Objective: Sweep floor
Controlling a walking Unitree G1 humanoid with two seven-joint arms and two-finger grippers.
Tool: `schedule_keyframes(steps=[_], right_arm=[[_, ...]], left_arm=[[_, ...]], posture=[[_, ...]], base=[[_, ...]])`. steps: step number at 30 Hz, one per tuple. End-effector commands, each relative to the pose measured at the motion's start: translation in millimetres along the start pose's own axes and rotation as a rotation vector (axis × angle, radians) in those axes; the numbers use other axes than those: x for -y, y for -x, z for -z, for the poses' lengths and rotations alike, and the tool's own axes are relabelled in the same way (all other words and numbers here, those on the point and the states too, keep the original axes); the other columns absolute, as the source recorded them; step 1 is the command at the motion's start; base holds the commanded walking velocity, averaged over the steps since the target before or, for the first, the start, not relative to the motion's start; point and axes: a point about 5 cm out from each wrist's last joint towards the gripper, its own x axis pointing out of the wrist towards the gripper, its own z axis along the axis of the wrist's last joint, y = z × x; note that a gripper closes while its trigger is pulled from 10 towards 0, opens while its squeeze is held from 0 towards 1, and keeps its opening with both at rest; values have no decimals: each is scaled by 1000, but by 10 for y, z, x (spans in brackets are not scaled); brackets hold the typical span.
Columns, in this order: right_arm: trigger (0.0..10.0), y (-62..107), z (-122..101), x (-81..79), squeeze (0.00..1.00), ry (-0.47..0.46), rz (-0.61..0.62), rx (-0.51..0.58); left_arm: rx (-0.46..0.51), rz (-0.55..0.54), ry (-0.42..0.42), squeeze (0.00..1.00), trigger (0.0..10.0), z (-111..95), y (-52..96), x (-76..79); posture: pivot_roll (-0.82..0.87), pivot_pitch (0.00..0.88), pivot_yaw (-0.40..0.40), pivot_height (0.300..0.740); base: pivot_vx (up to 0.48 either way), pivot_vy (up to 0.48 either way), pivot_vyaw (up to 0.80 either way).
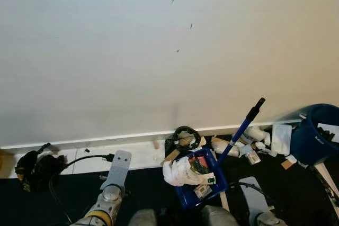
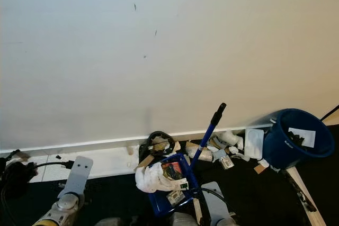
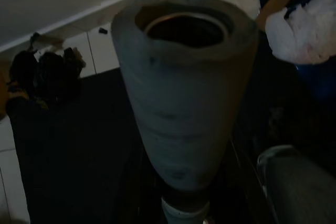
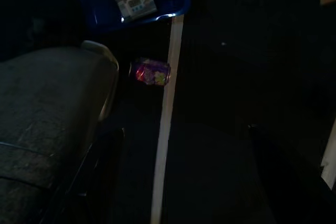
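Both arms are hanging low, finger states I cannot tell, while the heaped blue plastic dustpan [image 1: 200, 182] is standing unheld near the white wall with its blue handle upright; any bump risks toppling it and scattering litter.

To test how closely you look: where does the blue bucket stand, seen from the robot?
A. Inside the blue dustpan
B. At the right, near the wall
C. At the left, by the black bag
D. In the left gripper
B: the bucket stands at the right end of the litter by the wall, far from the black bag at the left.
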Motion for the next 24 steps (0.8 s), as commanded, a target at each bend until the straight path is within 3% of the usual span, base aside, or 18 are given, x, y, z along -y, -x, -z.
schedule_keyframes(steps=[1,4,7,9,12,15,21,24], right_arm=[[10000,1,7,1,0,23,-2,-3],[10000,-3,-6,-31,0,64,-11,-8],[10000,-15,-133,-37,0,-32,-4,35],[10000,-17,-160,-37,0,-44,-4,43],[10000,-20,-200,-53,0,34,-21,43],[10000,-22,-237,-35,0,11,-11,53],[10000,-22,-231,-84,0,66,-37,52],[10000,-23,-266,-79,0,9,-18,67]], left_arm=[[-28,-19,-48,0,10000,67,6,-41],[-33,-19,-57,0,10000,96,8,-77],[-18,-15,-80,0,10000,76,1,-122],[-18,-20,-78,0,10000,73,-1,-133],[-23,-27,-81,0,10000,95,-1,-195],[-24,-28,-98,0,10000,110,2,-209],[-42,-54,-67,0,10000,142,10,-192],[-26,-29,-100,0,10000,123,13,-125]], posture=[[71,14,-13,740],[74,12,13,740],[110,0,-5,740],[110,0,-5,740],[124,0,3,740],[127,0,-10,740],[113,0,-14,740],[111,0,-21,740]], base=[[0,0,0],[0,0,0],[0,0,0],[0,0,0],[0,0,0],[0,0,0],[0,0,0],[0,0,0]])
